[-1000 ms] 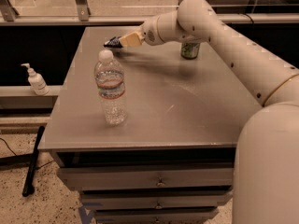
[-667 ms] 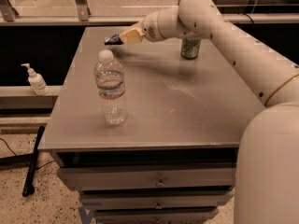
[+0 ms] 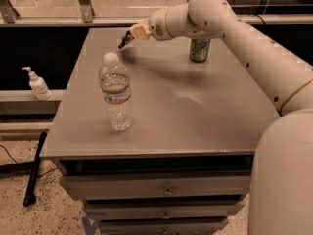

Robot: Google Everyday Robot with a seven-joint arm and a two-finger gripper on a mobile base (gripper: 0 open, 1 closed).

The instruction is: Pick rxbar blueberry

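Note:
My gripper [image 3: 125,40] hangs above the far left part of the grey table [image 3: 195,126], at the end of the white arm that reaches in from the right. Its dark tips are closed on a small dark flat thing, the rxbar blueberry [image 3: 122,43], held a little above the tabletop with its shadow below. No other bar lies on the table. The bar is mostly hidden by the tips.
A clear water bottle [image 3: 115,93] stands upright at the left front, in front of the gripper. A green drink can [image 3: 199,49] stands at the back, behind the arm. A soap dispenser [image 3: 37,84] sits on a ledge to the left. Drawers are below.
The gripper has risen a little and moved slightly right, taking the dark bar up with it. The bottle and can have not moved.

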